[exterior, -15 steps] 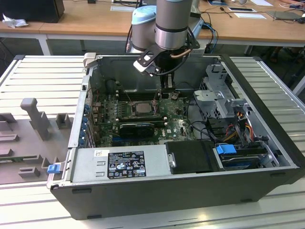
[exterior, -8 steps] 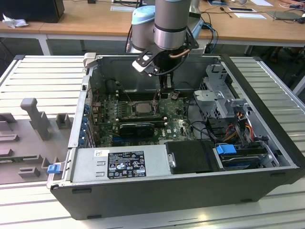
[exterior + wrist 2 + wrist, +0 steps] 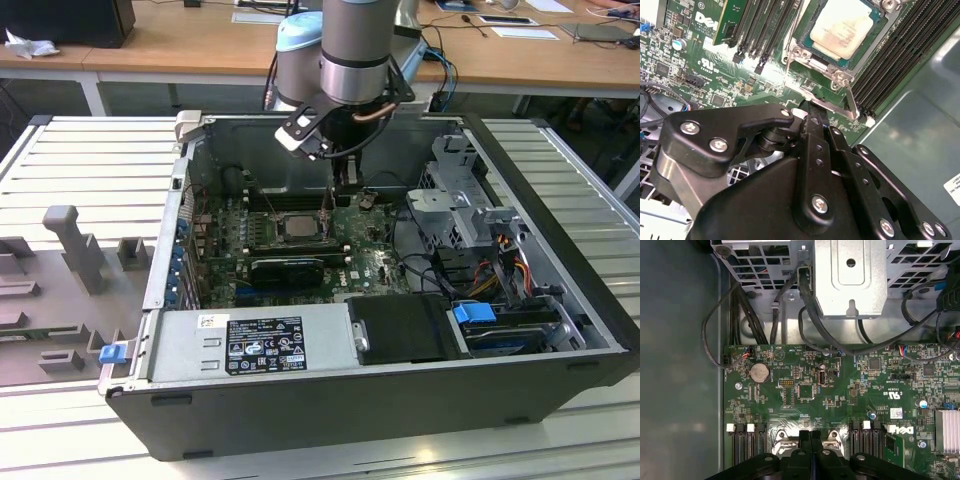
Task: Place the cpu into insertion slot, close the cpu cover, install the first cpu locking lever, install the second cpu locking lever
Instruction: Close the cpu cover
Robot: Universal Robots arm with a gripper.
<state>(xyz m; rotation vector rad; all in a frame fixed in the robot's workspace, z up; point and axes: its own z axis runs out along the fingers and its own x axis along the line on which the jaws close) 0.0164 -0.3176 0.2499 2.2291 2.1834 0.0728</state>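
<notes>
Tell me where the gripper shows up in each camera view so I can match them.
Exterior view: the gripper hangs under the arm's wrist inside the case, pointing down beside the cpu.
Second wrist view: the gripper is the black linkage in the foreground, close to the cpu.
First wrist view: the gripper sits between the memory slots.
Shared landmark: the green circuit board.

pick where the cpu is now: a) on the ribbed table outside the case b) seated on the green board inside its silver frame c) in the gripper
b: the cpu lies flat on the green board, framed by the cpu cover, with the gripper beside it.
</notes>
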